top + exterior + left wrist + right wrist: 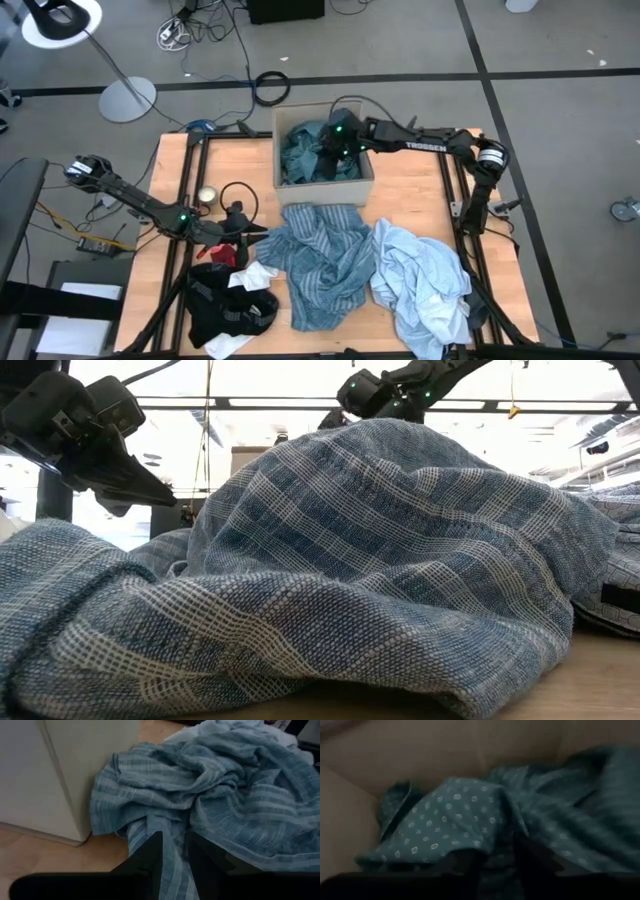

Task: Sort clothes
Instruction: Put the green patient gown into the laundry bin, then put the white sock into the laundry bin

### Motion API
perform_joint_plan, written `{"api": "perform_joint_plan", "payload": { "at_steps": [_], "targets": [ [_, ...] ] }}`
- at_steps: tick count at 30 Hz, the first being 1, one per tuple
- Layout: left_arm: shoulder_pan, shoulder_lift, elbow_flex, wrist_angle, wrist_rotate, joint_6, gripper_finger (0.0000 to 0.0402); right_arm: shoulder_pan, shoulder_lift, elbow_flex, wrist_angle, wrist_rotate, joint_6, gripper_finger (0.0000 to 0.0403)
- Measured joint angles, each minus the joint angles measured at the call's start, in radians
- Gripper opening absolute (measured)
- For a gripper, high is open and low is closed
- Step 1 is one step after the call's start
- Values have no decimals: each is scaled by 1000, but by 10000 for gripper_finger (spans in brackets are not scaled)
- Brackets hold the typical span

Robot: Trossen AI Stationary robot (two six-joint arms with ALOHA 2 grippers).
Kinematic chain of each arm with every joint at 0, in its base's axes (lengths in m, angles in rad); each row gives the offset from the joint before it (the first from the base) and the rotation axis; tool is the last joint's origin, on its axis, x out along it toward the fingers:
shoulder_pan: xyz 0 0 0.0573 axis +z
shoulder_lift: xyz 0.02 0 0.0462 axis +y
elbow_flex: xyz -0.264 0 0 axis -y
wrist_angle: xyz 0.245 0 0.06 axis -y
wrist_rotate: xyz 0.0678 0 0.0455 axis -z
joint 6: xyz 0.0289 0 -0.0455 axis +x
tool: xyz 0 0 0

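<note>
A tan cardboard box (364,186) stands at the table's far middle with the teal top (303,150) inside it. My right gripper (333,143) reaches into the box and is part open around the teal top (450,815). The blue striped shirt (322,255) lies crumpled in front of the box. The pale blue shirt (425,282) lies to its right. The black piece (222,302) and a white piece (253,275) lie near left. My left gripper (256,232) hovers part open and empty at the striped shirt's left edge (150,805). My right gripper has a raised fold of the teal top (496,836) between its two fingers, coming from the table's right and slanting down into the box. The fingers' own shadow hides the exact place of contact. The rest of the top lies on the box floor.
The box's walls (420,750) close in on my right gripper. The box's near left corner (75,795) stands just beside my left gripper. A small round object (207,195) lies at the left. Bare table shows at the far left and far right.
</note>
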Motion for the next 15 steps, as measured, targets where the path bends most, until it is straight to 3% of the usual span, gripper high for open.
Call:
{"api": "perform_joint_plan", "payload": {
  "at_steps": [10,15],
  "targets": [
    [0,0,0,33,0,2,94,-38,-131,0,-5,24,14,150],
    [0,0,0,32,0,2,94,-55,-203,1,-156,23,17,149]
  ]
}}
